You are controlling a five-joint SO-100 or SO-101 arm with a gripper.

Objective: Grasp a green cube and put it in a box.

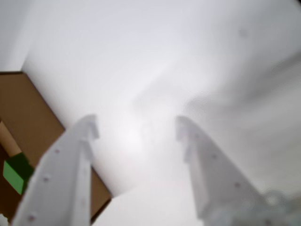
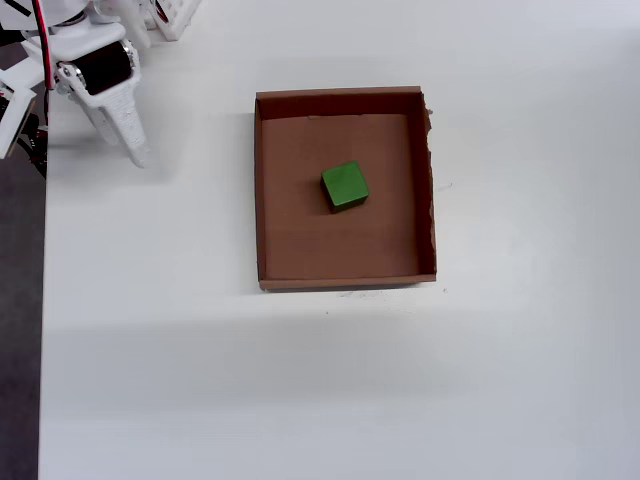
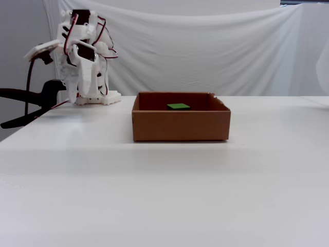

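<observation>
Though box-walled (image 2: pixel 346 96), green cube (image 2: pixel 345 186) unobstructed

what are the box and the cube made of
Box: looks like plain brown cardboard, matte, with a ragged torn right edge in the overhead view. Cube: solid green with matte faces, possibly plastic or painted wood; the pictures don't settle which.

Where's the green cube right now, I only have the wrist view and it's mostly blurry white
Observer: The green cube sits on the floor of the box, near the middle, in the overhead view.
Operator: Is it touching any wall?
Observer: No, bare cardboard surrounds it on all sides.
Operator: And where's the arm relative to the box?
Observer: The gripper is off by the table's top-left corner in the overhead view, well clear of the box, jaws empty.
</observation>
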